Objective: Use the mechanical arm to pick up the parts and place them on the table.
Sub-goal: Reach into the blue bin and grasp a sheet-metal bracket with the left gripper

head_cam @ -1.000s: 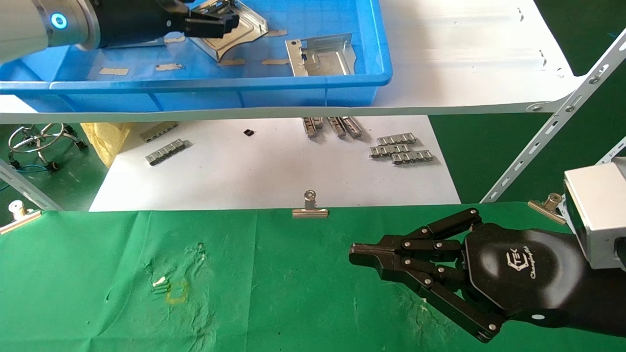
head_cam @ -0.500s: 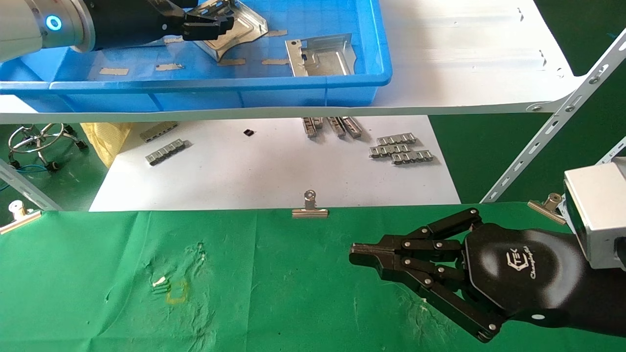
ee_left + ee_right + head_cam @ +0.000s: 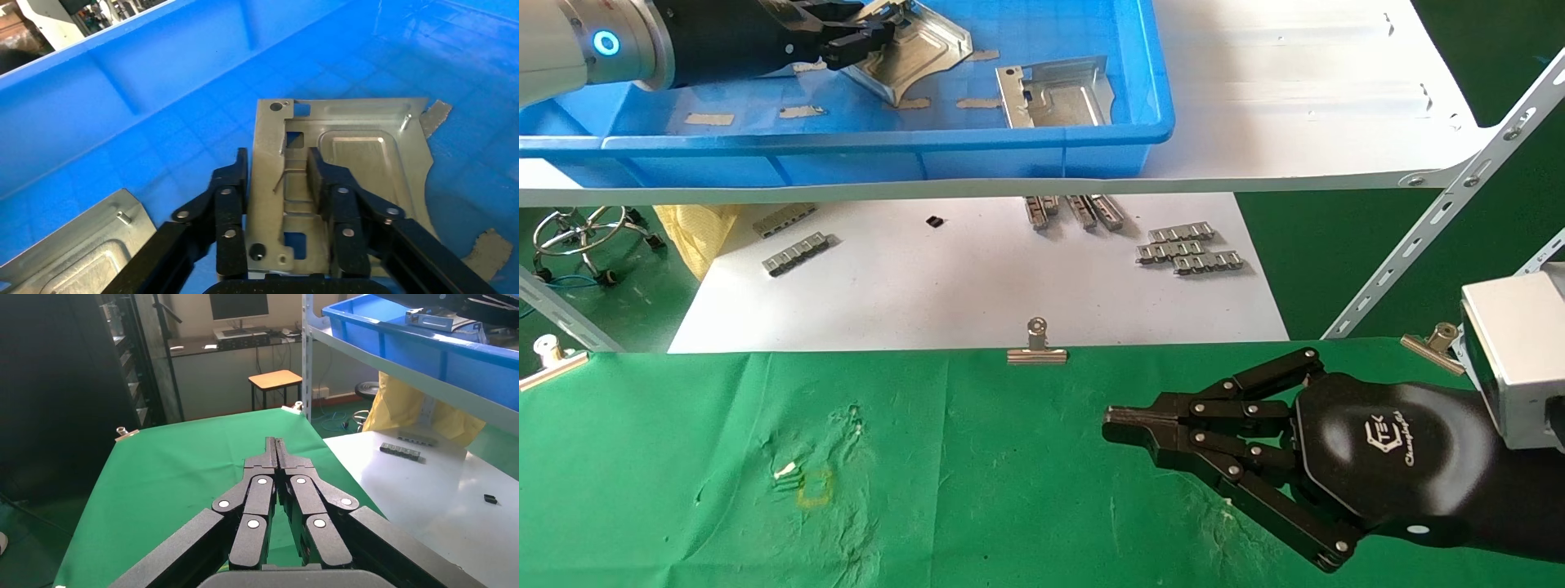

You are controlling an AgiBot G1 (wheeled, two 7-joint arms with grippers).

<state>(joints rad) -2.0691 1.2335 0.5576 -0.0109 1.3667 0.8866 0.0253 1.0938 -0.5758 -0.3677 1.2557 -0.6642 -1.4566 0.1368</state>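
a blue bin (image 3: 1091,139) sits on the white shelf (image 3: 1295,90) above the green surface (image 3: 977,474). inside the bin, one part (image 3: 343,159) lies tilted with the left gripper (image 3: 276,174) set over it, one finger on each side of the holed strip along its edge, jaws partly open. whether the fingers clamp it cannot be told. a second part (image 3: 1058,94) lies nearby in the bin. the right gripper (image 3: 1124,426) hovers over the green surface, fingers pressed together, holding nothing.
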